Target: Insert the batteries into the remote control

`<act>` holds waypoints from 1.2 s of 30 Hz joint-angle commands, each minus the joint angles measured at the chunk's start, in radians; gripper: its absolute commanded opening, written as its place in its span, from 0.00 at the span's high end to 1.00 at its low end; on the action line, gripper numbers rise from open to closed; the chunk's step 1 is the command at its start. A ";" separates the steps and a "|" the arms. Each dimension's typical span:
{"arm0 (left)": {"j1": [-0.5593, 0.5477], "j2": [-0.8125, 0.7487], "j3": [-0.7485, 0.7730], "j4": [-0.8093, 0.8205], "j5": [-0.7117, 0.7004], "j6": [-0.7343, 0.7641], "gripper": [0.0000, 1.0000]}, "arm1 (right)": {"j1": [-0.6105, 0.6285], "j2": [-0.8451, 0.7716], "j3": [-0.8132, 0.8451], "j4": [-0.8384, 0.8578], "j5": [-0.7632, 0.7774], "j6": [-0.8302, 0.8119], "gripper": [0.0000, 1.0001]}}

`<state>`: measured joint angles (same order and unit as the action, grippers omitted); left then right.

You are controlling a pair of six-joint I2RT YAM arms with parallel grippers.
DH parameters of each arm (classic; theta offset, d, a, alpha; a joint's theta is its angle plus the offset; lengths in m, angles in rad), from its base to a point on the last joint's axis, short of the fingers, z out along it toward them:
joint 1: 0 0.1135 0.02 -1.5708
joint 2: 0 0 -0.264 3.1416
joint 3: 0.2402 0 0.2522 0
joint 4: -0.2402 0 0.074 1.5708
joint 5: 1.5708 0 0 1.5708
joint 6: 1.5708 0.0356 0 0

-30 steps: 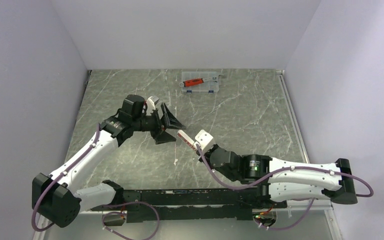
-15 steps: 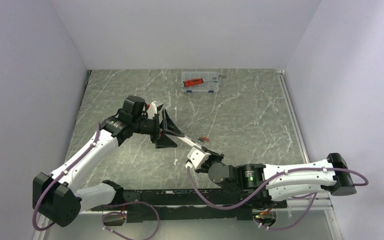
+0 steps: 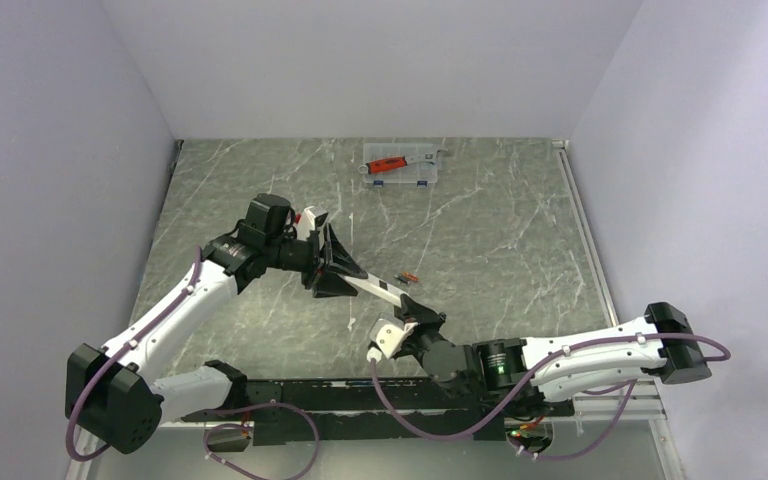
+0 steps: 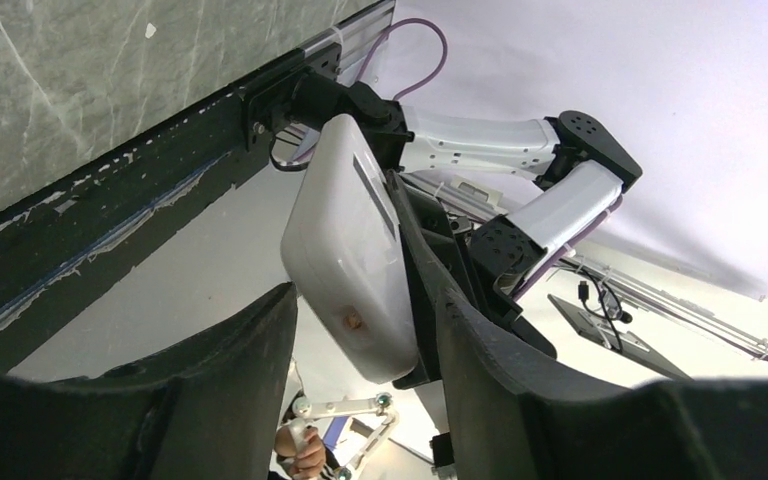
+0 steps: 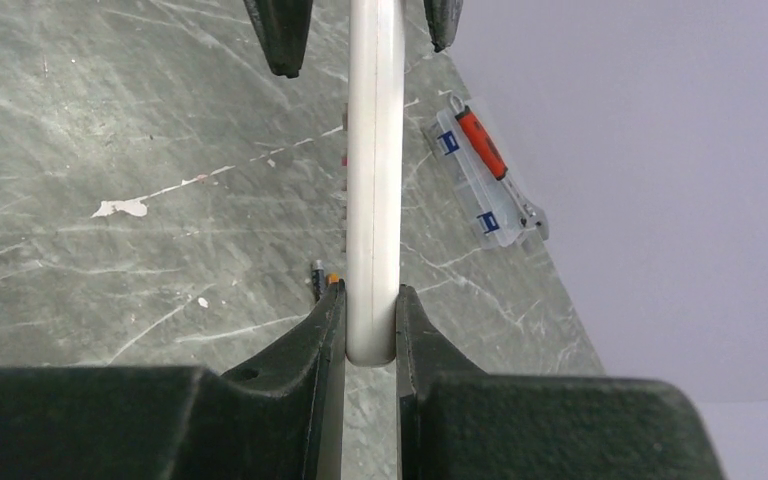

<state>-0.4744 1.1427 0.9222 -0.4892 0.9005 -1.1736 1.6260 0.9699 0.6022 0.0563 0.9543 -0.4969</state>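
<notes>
1. Remote control [image 3: 377,291] sits at the centre of the top view, held between the two arms.
2. Right end effector [image 5: 370,305] is clamped narrow across the remote's flat faces at its near end. Left end effector [image 3: 350,271] straddles the far end, spread wide with gaps either side.
3. Batteries [image 3: 407,277] lie on the table [image 3: 510,220] just right of the remote.
4. The remote looks light, rigid and smooth, so probably slippery. Grip it near an end and leave the back uncovered.

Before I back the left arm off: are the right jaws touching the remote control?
Touching. The right wrist view shows both jaws of the right gripper pressed flush against the remote control, no gap either side.
</notes>
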 commanded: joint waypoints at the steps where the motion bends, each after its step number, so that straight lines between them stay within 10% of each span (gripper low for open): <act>1: 0.005 -0.022 -0.005 0.048 0.026 -0.030 0.44 | 0.025 -0.004 -0.017 0.118 0.054 -0.089 1.00; 18: 0.005 -0.028 -0.049 0.130 0.033 -0.071 0.99 | 0.058 0.013 -0.066 0.269 0.088 -0.220 1.00; 25: 0.005 -0.043 -0.064 0.163 0.020 -0.074 1.00 | 0.062 -0.021 -0.032 0.180 0.071 -0.147 0.98; 36: 0.005 -0.090 -0.097 0.196 -0.020 -0.055 1.00 | 0.061 -0.110 -0.022 0.070 0.027 -0.044 0.63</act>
<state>-0.4744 1.0893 0.8368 -0.3397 0.9119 -1.2716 1.6817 0.8902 0.5301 0.1635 0.9844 -0.6155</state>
